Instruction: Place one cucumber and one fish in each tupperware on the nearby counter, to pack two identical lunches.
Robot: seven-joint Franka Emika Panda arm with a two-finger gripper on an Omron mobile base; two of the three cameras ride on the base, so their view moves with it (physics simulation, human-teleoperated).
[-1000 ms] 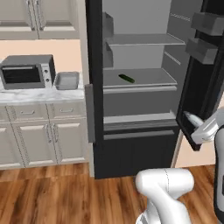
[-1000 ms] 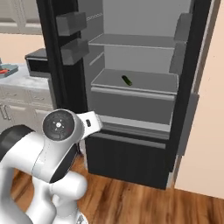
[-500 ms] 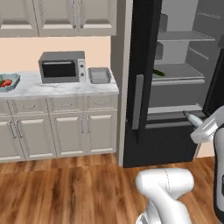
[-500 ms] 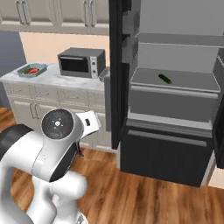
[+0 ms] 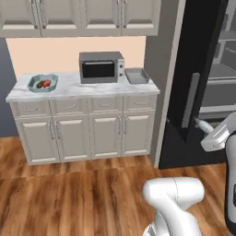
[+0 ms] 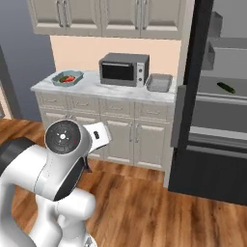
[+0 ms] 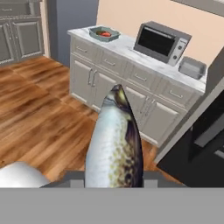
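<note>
Here jaws grip the silvery fish point(image 7: 114, 144) over floor.

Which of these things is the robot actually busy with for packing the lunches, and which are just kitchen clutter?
Part of the job:
- silvery fish, held in the gripper
- blue tupperware with red fish and a cucumber inside
- grey tupperware
- spare cucumber on the fridge shelf
- counter

Just there:
- toaster oven
- fridge
- upper cabinets
</note>
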